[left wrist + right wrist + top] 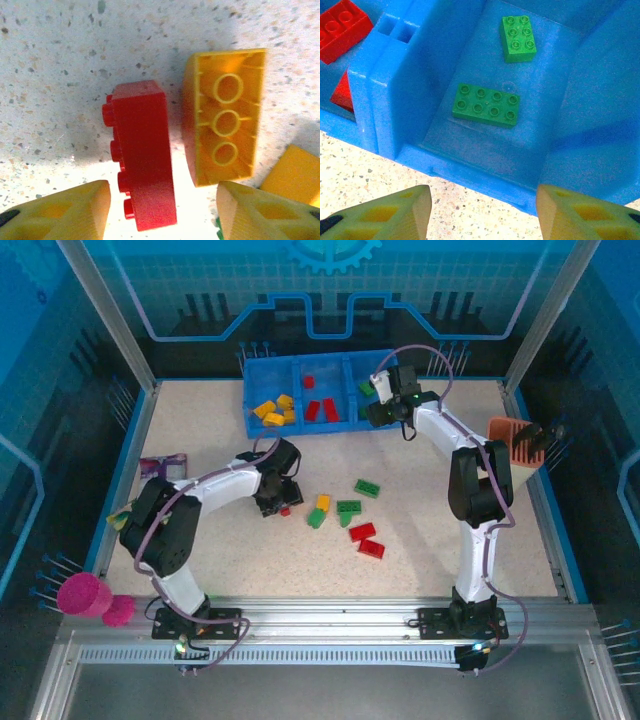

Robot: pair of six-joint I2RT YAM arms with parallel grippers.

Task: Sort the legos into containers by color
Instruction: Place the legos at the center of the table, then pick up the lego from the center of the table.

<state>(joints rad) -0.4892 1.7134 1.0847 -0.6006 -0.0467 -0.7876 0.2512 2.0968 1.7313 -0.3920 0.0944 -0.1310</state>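
Legos (348, 508) part-sorted: some in the blue tray (248, 400), rest loose on the table (200, 440); both grippers released, holding nothing
Top view: left gripper (275, 502) hides most of what's under it, just a sliver of red brick (285, 510) pokes out. Left wrist view: that brick lies on its side, studs left, lower end between the spread fingers (65, 210); left pad may graze the studs, can't tell; clear gap to the right one. Upturned yellow brick (225, 125) just beside it, another yellow piece (295, 175) cut off at frame edge. Right gripper (378, 405) hovers at the near wall of the tray's right compartment, two green bricks (487, 105) flat inside beyond the fingertips; red pieces (342, 25) in the middle compartment cropped
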